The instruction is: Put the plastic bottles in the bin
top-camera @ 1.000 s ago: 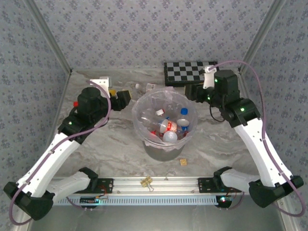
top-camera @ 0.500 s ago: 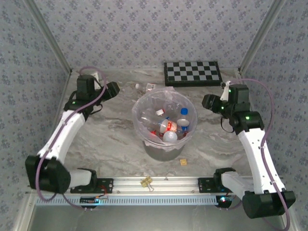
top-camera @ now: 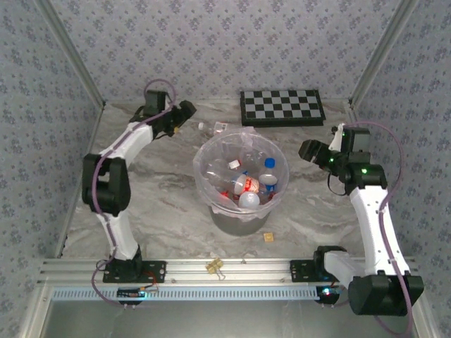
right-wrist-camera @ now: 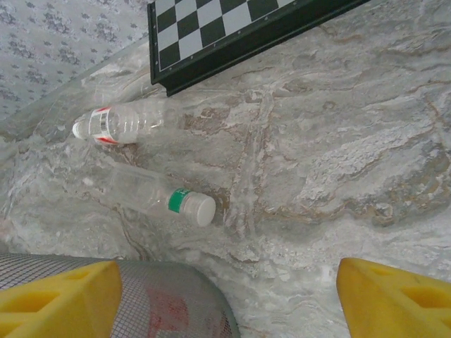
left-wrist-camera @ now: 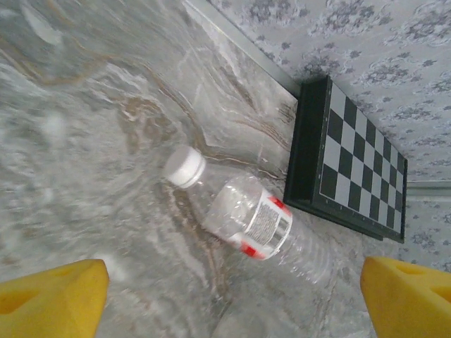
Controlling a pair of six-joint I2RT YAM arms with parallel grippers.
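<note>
Round grey bin point(top-camera: 200, 167), bag-lined, holding several plastic bottles point(top-camera: 248, 184), too jumbled to count. Marbled grey tabletop point(top-camera: 169, 204), floral-papered walls point(top-camera: 225, 42). Two bottles lie loose: a red-labelled bottle point(left-wrist-camera: 246, 218) just ahead of the left fingers point(left-wrist-camera: 53, 296), which are spread wide and empty; a green-banded bottle point(right-wrist-camera: 158, 197) ahead of the right fingers point(right-wrist-camera: 60, 296), likewise spread.

Clear glossy plastic bottles point(left-wrist-camera: 250, 222), a smooth marbled table point(left-wrist-camera: 106, 141), thin crinkled plastic lining the bin point(top-camera: 236, 224).
</note>
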